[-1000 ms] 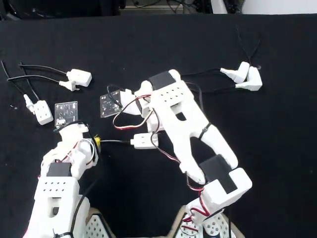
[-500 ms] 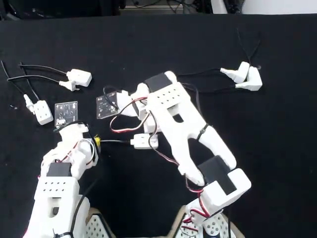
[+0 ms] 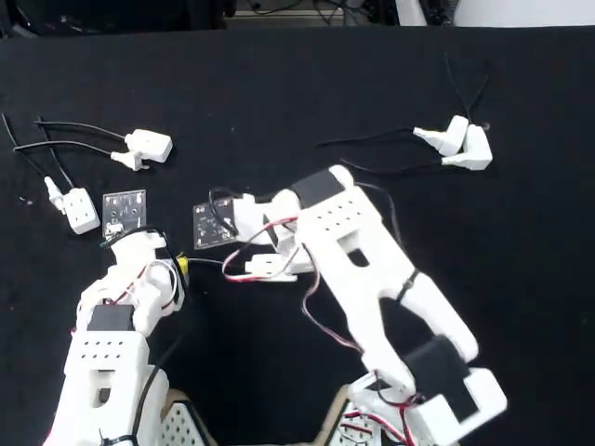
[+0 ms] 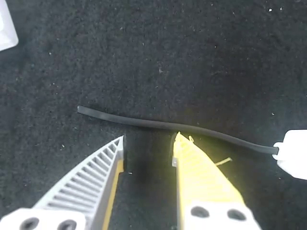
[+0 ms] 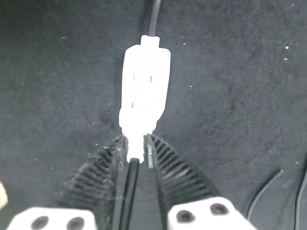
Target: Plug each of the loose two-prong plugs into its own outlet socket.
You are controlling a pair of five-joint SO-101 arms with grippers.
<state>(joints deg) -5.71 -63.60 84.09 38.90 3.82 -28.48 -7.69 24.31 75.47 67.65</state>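
High view: black cloth tabletop [image 3: 521, 279]. The right arm [image 3: 372, 269] reaches in from the near edge to mid-table. There lies a white plastic outlet socket [image 3: 246, 272], its thin black cable [image 3: 209, 264] running toward the left gripper [image 3: 177, 268]. More white plug-and-socket pieces [image 3: 139, 149] lie toward the far left corner, others [image 3: 457, 144] toward the far right. Whether any are mated cannot be told.

Left wrist view: left gripper [image 4: 148, 143] has its jaws spread, holding nothing. The cable [image 4: 158, 124] crosses just beyond the tips and ends at the white socket body [image 4: 293, 153].

Right wrist view: right gripper [image 5: 135, 143] is clamped on the narrow rear of a white plastic two-prong plug [image 5: 135, 151]. The plug's nose is against the socket [image 5: 144, 81], in line with it. How deep the prongs sit cannot be told.

Step in hand, as judged: mating the mid-table pair. The next move calls for a straight push along the socket's axis. The unheld socket may slide, so the left gripper would need to brace it or its cable.
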